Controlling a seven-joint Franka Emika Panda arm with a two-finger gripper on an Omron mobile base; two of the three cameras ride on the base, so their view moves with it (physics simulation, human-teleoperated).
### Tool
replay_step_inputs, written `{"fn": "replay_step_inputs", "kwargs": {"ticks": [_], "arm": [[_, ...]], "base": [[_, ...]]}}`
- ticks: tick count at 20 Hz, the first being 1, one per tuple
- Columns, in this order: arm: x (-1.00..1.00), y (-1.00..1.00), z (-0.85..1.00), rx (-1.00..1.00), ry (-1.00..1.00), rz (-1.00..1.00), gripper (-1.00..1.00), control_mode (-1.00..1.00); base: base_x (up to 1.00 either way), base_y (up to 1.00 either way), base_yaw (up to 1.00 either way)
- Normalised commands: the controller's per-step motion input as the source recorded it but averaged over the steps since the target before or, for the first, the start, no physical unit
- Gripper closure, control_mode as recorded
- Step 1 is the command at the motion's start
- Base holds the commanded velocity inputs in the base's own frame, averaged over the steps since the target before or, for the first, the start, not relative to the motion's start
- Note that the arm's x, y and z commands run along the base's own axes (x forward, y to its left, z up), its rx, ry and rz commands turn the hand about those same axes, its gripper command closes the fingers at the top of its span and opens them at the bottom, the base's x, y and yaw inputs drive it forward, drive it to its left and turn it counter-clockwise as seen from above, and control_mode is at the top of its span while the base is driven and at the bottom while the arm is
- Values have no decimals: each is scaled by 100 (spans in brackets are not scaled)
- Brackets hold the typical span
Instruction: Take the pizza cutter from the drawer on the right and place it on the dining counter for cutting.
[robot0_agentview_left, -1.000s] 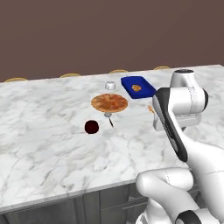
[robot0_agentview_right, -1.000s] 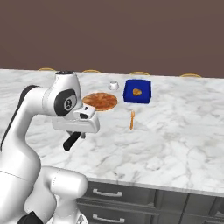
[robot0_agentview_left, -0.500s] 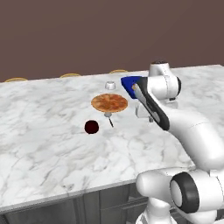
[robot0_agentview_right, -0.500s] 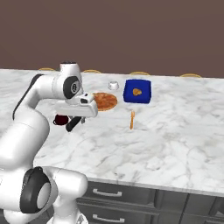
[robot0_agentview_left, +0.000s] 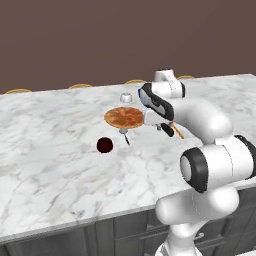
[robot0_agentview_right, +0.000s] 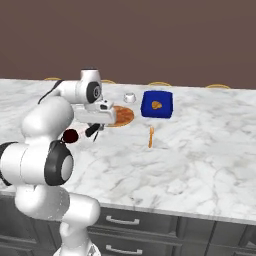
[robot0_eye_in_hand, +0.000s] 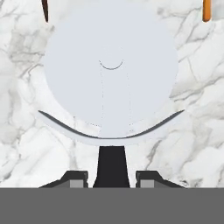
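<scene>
Hand view shows claw (robot0_eye_in_hand: 111, 177) pinching pizza cutter (robot0_eye_in_hand: 111, 70) by its dark handle; right base view adds dining counter (robot0_agentview_right: 200, 150) beneath.

Dining counter (robot0_agentview_left: 60, 165): white marble, grey veins, dark cabinet fronts below. On it, pizza (robot0_agentview_left: 124, 117) just left of the fingers (robot0_agentview_left: 166, 130). Small silver-headed utensil (robot0_agentview_left: 125, 135) and dark red ball (robot0_agentview_left: 104, 145) lie farther left. Orange stick (robot0_agentview_right: 150, 137) lies right of them. White cup (robot0_agentview_right: 129, 97) and blue box (robot0_agentview_right: 156, 104) sit beyond.
</scene>
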Motion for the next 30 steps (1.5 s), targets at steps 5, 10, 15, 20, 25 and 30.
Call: {"fn": "replay_step_inputs", "kwargs": {"ticks": [5,10,15,20,25,30], "arm": [[100,-8,-46,4,0,0,100,-100],[76,-17,-86,2,0,1,100,-100],[44,-18,-71,4,0,3,100,-100],[52,0,-37,0,-4,0,100,-100],[36,0,-20,0,-11,0,100,-100],[19,0,-22,0,-8,0,100,-100]], "base": [[0,0,0],[0,0,0],[0,0,0],[0,0,0],[0,0,0],[0,0,0]]}}
